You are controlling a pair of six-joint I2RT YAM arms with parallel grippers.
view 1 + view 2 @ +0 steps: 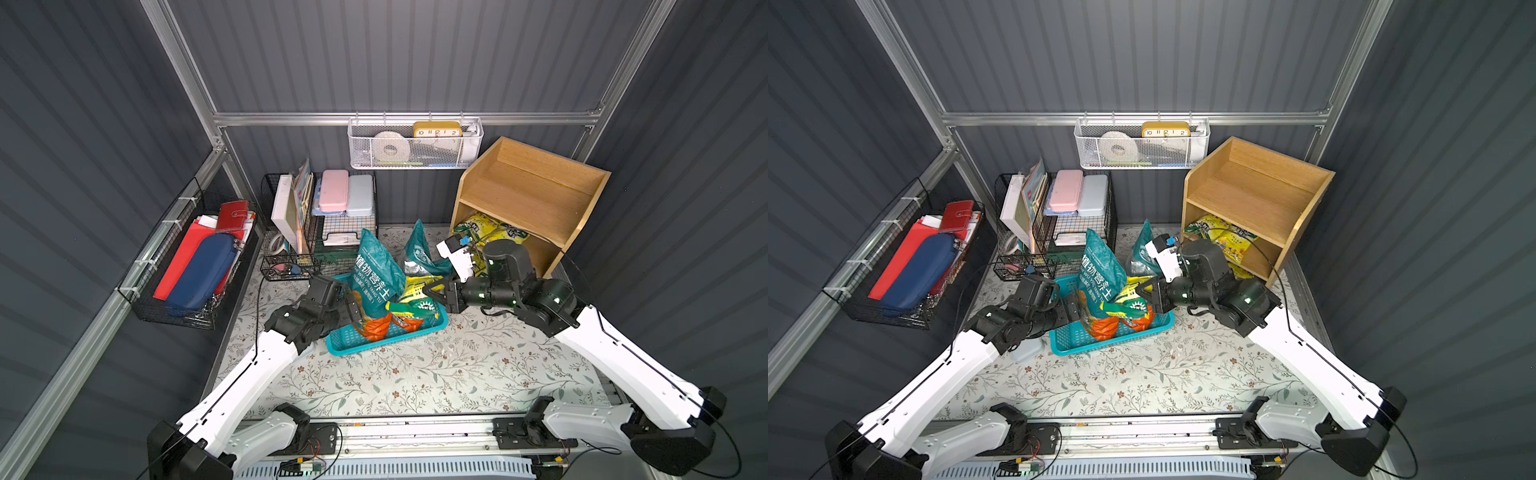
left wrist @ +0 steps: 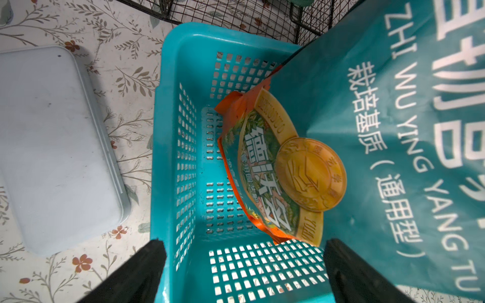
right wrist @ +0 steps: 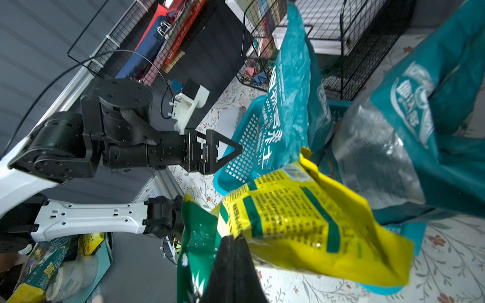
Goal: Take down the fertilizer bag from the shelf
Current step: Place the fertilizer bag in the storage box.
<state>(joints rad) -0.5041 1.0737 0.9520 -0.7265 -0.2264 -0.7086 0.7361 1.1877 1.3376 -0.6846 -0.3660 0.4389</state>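
Hand [image 2: 244,242] (left) beside "YANG TU" bag [image 2: 380,110]

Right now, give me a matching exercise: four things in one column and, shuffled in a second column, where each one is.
Things:
1. yellow fertilizer bag
2. orange bag
3. yellow clock
4. pink case

Places:
A. in the white mesh wall basket
B. lying in the teal plastic basket
C. pinched in the shut right gripper
D. on top of the black wire rack

Pairs: 1-C, 2-B, 3-A, 4-D
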